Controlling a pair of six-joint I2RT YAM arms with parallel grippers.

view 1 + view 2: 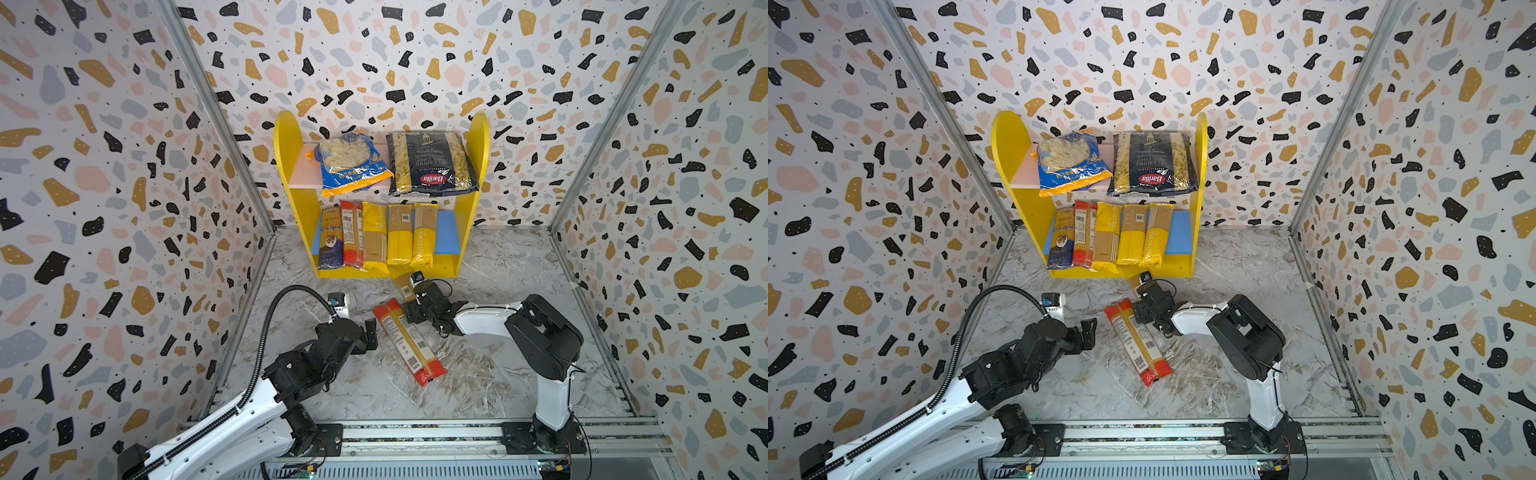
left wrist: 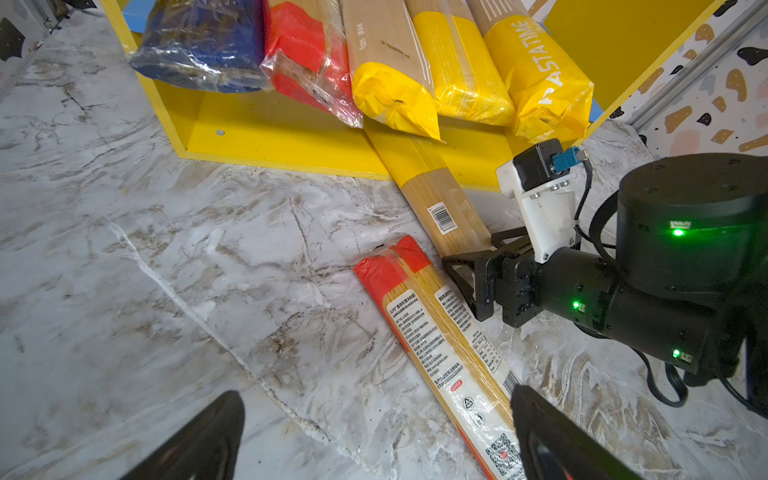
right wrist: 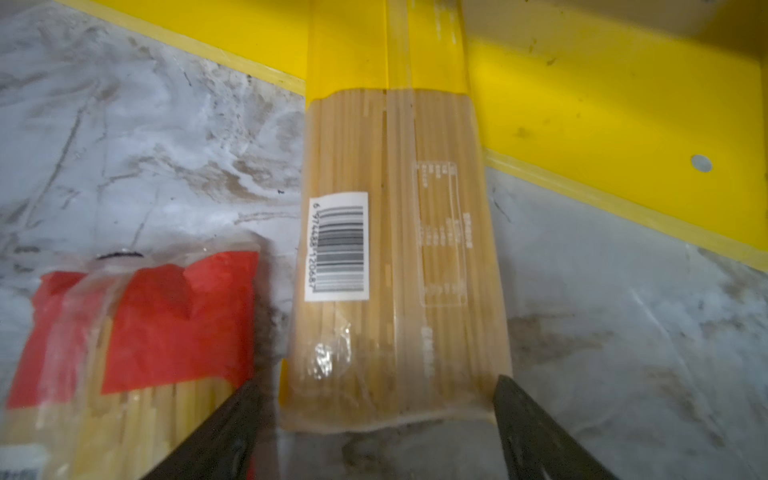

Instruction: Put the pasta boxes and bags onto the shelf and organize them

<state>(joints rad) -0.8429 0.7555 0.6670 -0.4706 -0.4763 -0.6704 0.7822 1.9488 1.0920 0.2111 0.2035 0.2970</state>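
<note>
The shelf (image 1: 291, 166) holds a blue-orange Orecchiette bag (image 1: 351, 164) and a navy Barilla bag (image 1: 430, 164) on its pink upper board. Several spaghetti packs (image 1: 376, 237) lean side by side on the blue lower board. A yellow spaghetti pack (image 3: 395, 249) lies with its far end on the shelf's yellow base and its near end on the table. My right gripper (image 3: 376, 380) is open, its fingers either side of that near end without pinching it. A red spaghetti pack (image 1: 409, 347) lies flat on the table beside it. My left gripper (image 2: 374, 392) is open and empty, left of the red pack.
Marble tabletop (image 1: 498, 365) inside terrazzo-patterned walls (image 1: 104, 187). The blue board's right end (image 1: 446, 232) is bare. The right arm (image 1: 544, 332) reaches in from the right; the arm rail (image 1: 415, 432) runs along the front edge.
</note>
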